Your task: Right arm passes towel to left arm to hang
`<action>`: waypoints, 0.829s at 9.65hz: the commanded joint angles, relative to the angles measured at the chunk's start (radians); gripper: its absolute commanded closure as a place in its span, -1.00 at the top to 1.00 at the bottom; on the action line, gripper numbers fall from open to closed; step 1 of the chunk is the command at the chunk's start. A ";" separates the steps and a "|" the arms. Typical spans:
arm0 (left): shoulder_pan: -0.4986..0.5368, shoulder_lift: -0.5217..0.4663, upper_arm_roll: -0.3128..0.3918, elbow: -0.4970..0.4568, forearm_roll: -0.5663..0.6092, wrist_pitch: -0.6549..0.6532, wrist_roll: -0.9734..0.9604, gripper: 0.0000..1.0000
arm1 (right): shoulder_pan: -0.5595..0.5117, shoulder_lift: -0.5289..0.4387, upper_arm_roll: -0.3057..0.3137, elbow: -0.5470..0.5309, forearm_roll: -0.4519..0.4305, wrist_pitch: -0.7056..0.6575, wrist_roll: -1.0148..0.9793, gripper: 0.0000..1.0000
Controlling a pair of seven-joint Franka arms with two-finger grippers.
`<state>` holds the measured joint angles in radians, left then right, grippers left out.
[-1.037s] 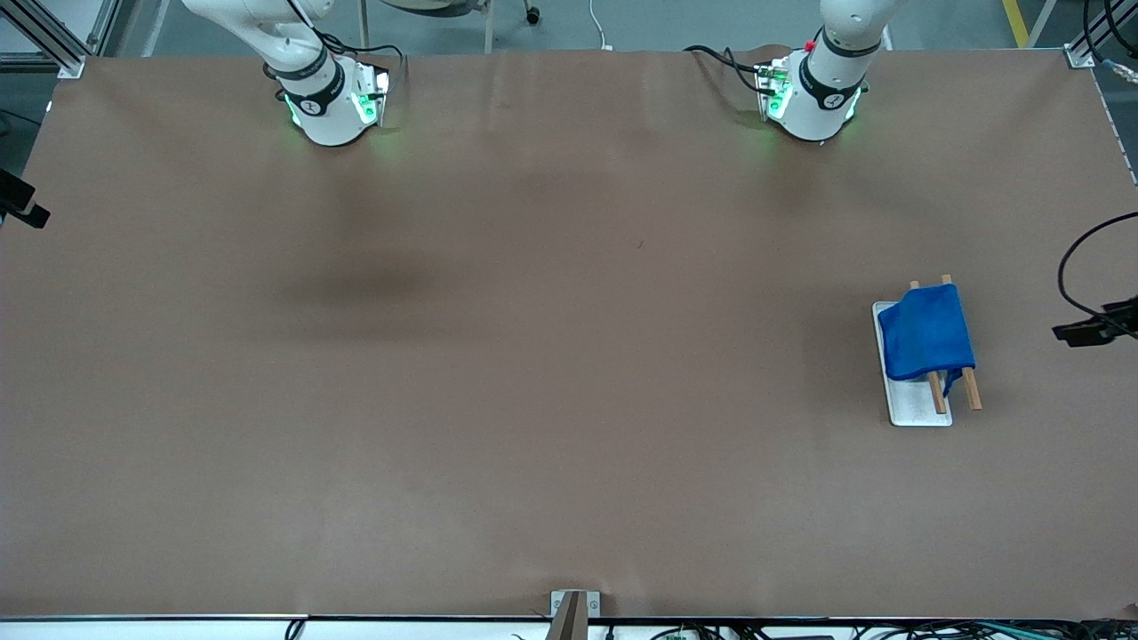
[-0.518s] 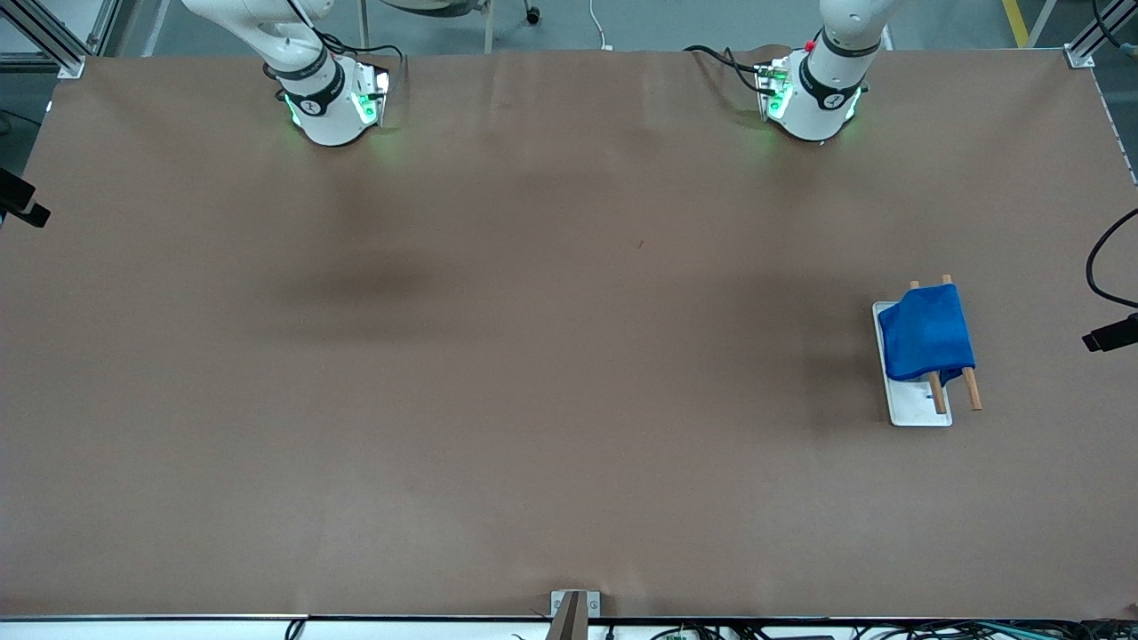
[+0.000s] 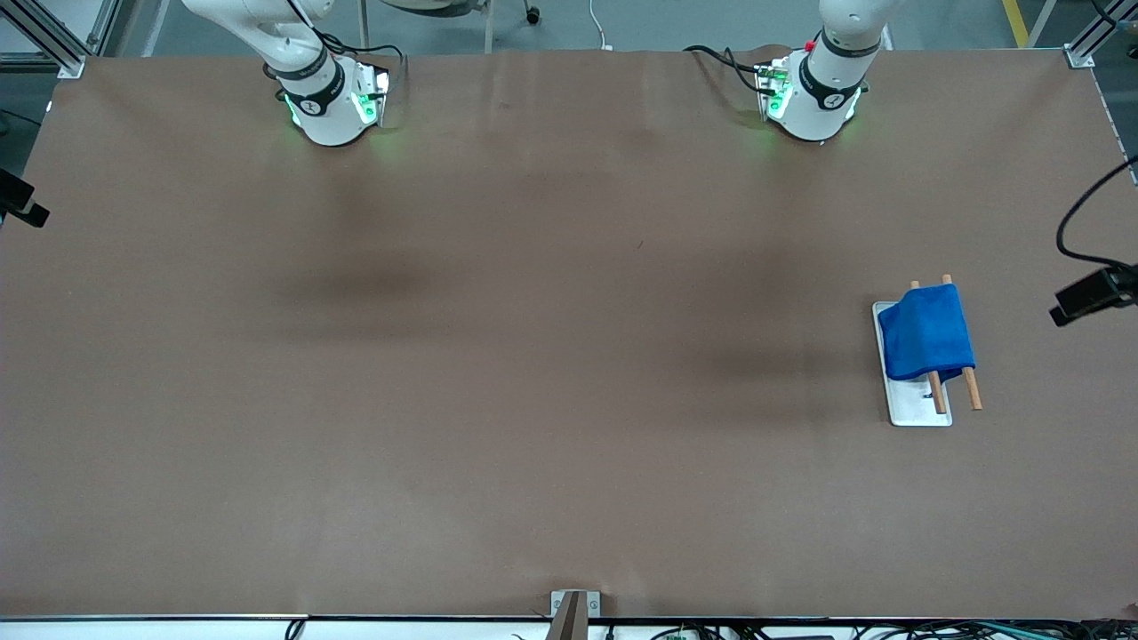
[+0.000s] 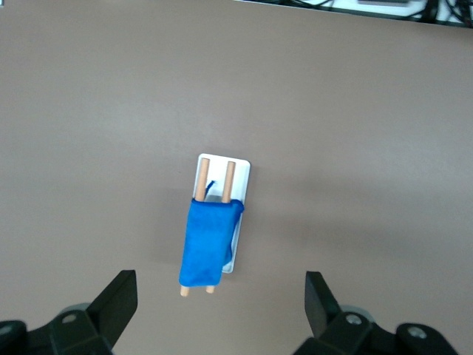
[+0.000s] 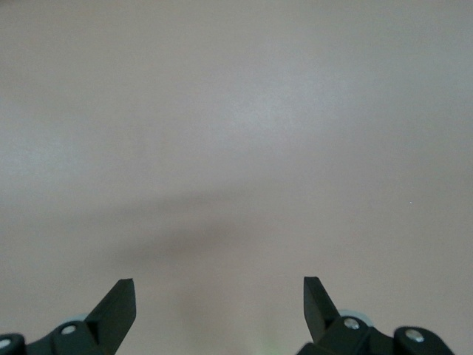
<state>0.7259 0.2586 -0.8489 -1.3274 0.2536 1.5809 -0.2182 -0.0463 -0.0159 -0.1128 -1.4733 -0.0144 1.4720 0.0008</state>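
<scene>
The towel [image 3: 925, 331], a bright blue soft-piled cloth, is draped over two round wooden rods [image 3: 971, 388] of a small rack with a flat white rectangular base [image 3: 916, 411], set on the brown matte worktop [image 3: 533, 356] toward the left arm's end. The left claw [image 4: 220, 303] is held high over the rack with its black wedge-shaped fingers spread wide and nothing between them. The right claw [image 5: 219, 305] is likewise released, over bare worktop, gripping nothing.
</scene>
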 commanded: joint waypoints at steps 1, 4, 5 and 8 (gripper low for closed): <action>-0.082 -0.121 0.107 -0.068 -0.091 -0.021 0.020 1.00 | -0.012 -0.004 0.009 0.002 -0.004 -0.009 0.018 1.00; -0.438 -0.266 0.527 -0.177 -0.255 -0.030 0.138 1.00 | -0.012 -0.004 0.009 0.002 -0.004 -0.007 0.018 1.00; -0.509 -0.312 0.616 -0.237 -0.258 -0.032 0.190 1.00 | -0.012 -0.004 0.009 0.002 -0.004 -0.007 0.018 1.00; -0.580 -0.424 0.649 -0.381 -0.254 -0.027 0.211 1.00 | -0.012 -0.004 0.009 0.002 -0.004 -0.009 0.018 1.00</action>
<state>0.1788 -0.0944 -0.2107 -1.5903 0.0083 1.5365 -0.0164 -0.0467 -0.0159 -0.1138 -1.4734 -0.0144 1.4719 0.0024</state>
